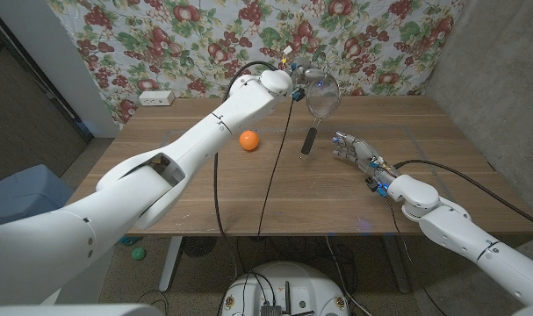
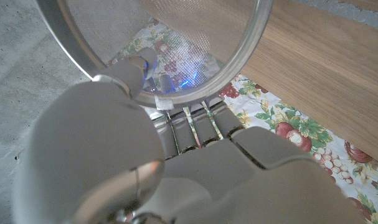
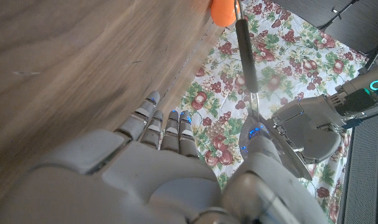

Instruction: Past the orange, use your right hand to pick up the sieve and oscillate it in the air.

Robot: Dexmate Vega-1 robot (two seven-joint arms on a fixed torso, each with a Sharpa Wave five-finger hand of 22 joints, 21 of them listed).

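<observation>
Right hand [image 3: 176, 168] lower centre with fingers spread, orange [image 3: 224, 10] top centre, sieve [image 3: 248, 59] handle just beside it, floral cloth [image 3: 288, 68] upper right.

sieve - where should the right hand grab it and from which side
Probably the black handle, which slopes down from the sieve toward the table and looks bare. The left hand holds the sieve at its rim, far end up. The right hand is open just to the handle's right, so coming in from that side and closing around the handle's lower part seems best.

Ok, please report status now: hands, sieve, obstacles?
Left hand holds sieve by its rim. Right hand open, near the handle. Orange lies apart, not blocking.
</observation>
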